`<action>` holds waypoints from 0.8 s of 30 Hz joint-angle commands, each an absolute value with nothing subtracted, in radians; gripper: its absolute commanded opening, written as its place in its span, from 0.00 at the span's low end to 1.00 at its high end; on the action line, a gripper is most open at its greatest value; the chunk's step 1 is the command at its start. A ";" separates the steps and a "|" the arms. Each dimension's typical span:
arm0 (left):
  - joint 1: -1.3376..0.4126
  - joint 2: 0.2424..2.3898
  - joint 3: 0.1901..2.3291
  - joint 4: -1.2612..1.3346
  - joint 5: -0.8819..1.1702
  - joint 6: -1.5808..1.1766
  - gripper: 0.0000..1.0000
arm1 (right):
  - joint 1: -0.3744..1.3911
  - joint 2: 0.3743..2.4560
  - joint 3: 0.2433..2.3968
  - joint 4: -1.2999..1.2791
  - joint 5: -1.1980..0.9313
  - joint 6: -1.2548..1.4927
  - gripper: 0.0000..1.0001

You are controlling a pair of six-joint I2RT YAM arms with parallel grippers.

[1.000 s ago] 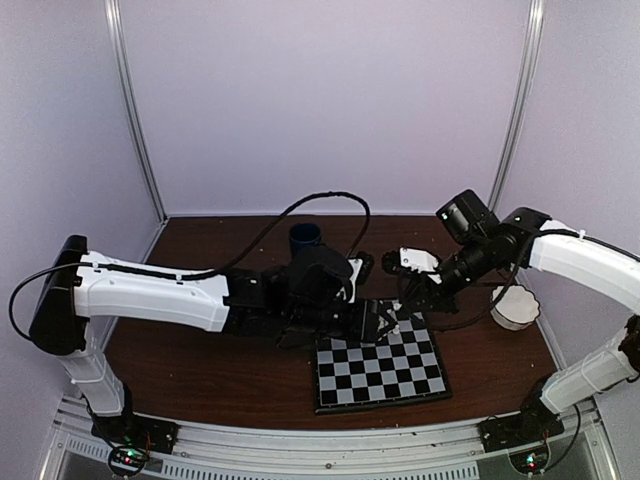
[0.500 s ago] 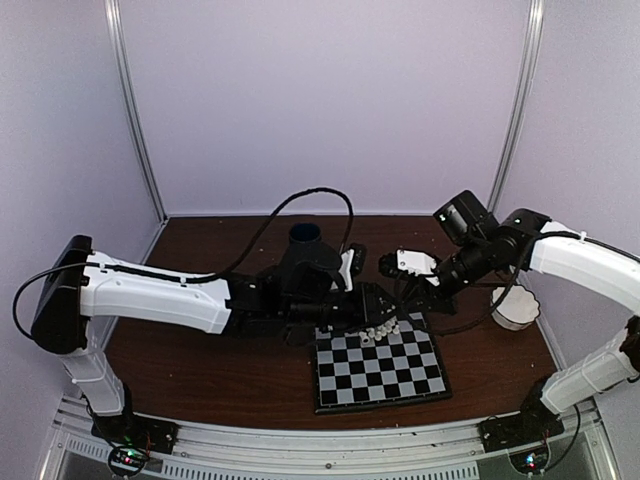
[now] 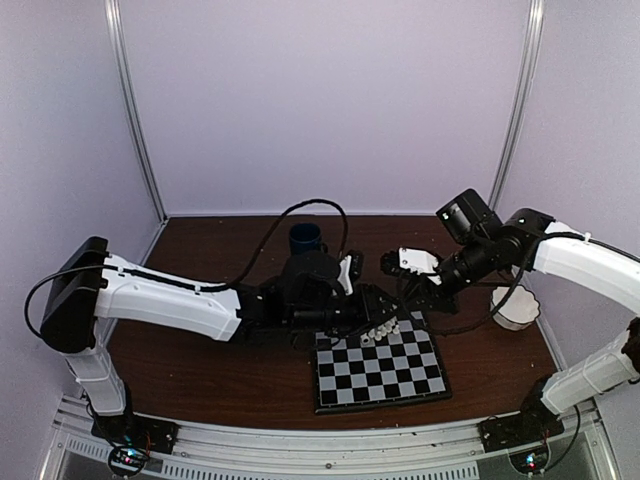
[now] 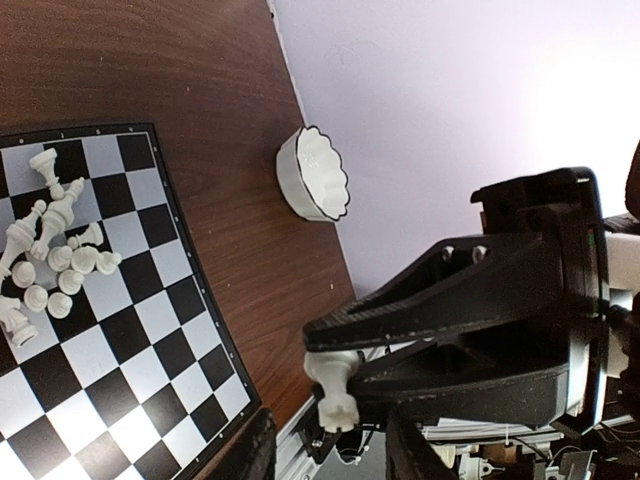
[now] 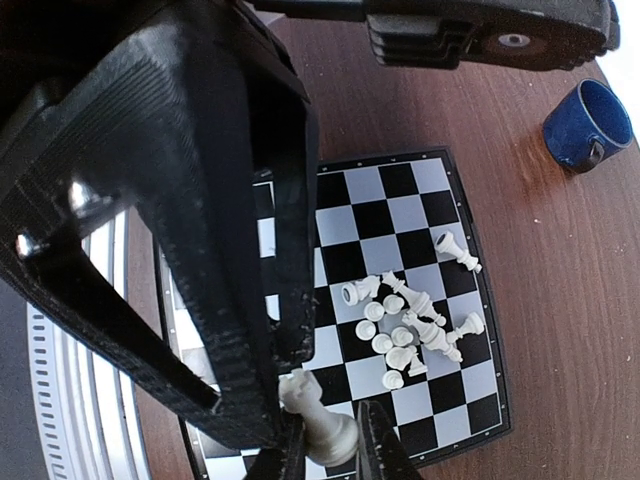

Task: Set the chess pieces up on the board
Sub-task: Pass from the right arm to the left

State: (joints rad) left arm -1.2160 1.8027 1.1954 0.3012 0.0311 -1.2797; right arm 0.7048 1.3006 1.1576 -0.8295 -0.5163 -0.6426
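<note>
The board (image 3: 385, 382) lies at the front right of the table. Several white chess pieces (image 3: 380, 329) are heaped on its far middle squares, most toppled (image 4: 60, 265) (image 5: 410, 325). My right gripper (image 3: 409, 299) (image 5: 332, 447) hangs over the board's far edge, shut on a white rook (image 5: 325, 420) (image 4: 333, 390). My left gripper (image 3: 386, 316) (image 4: 325, 455) reaches in from the left and faces it. Its fingers stand apart on either side of the rook and I see no contact. The left jaws are open.
A white scalloped bowl (image 3: 513, 308) (image 4: 292, 188) stands to the right of the board. A blue mug (image 3: 306, 238) (image 5: 585, 125) is at the back behind the left arm. The table's front rail runs just beyond the board's near edge.
My left arm has reached further right towards the right gripper, uncovering the heap of pieces, and its jaws have narrowed. The right arm has hardly moved.
</note>
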 commanded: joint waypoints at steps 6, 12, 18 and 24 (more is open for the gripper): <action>-1.203 1.819 1.170 0.432 0.029 -1.316 0.33 | 0.716 1.279 1.147 -0.811 -0.551 -0.626 0.09; -1.201 1.830 1.170 0.450 0.034 -1.322 0.25 | 0.716 1.282 1.148 -0.811 -0.562 -0.625 0.09; -1.198 1.835 1.168 0.454 0.034 -1.329 0.17 | 0.717 1.284 1.150 -0.808 -0.574 -0.616 0.09; -1.200 1.834 1.170 0.443 0.034 -1.334 0.09 | 0.718 1.288 1.149 -0.802 -0.573 -0.605 0.09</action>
